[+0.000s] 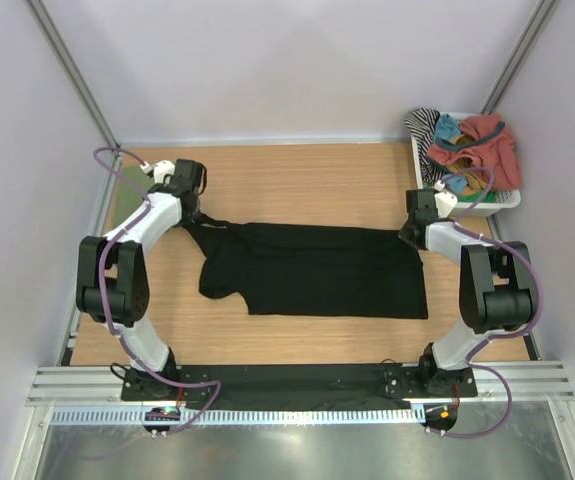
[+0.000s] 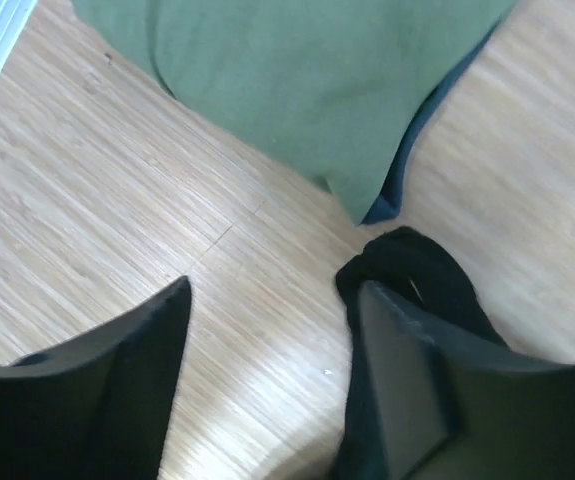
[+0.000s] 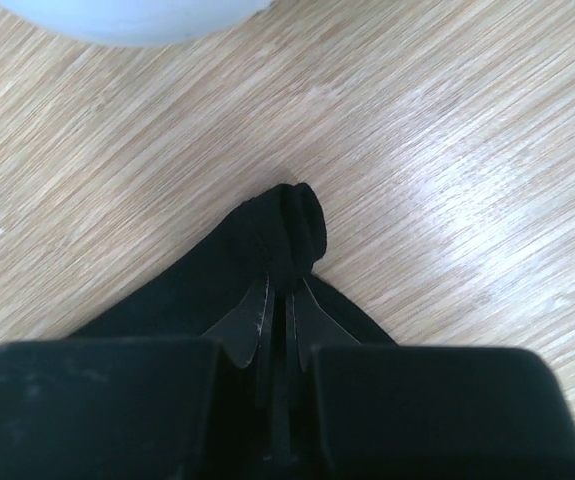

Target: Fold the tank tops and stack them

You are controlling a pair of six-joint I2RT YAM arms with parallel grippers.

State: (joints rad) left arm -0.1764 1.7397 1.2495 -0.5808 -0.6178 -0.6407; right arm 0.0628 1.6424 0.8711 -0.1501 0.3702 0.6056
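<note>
The black tank top (image 1: 317, 270) lies spread flat across the middle of the table. My right gripper (image 1: 413, 234) is shut on its far right corner; in the right wrist view the fingers (image 3: 285, 290) pinch a bunched black fold (image 3: 292, 225). My left gripper (image 1: 193, 207) is at the top's far left strap end. In the left wrist view it is open (image 2: 272, 290), with a black strap (image 2: 412, 270) lying against the right finger (image 2: 407, 380). The folded olive green tank top (image 2: 307, 80) with dark trim lies just beyond, at the table's far left (image 1: 125, 172).
A white basket (image 1: 502, 200) at the far right corner holds red, teal and striped garments; its rim shows in the right wrist view (image 3: 137, 20). Walls enclose the wooden table (image 1: 307, 185) on three sides. A metal rail (image 1: 297, 385) runs along the near edge.
</note>
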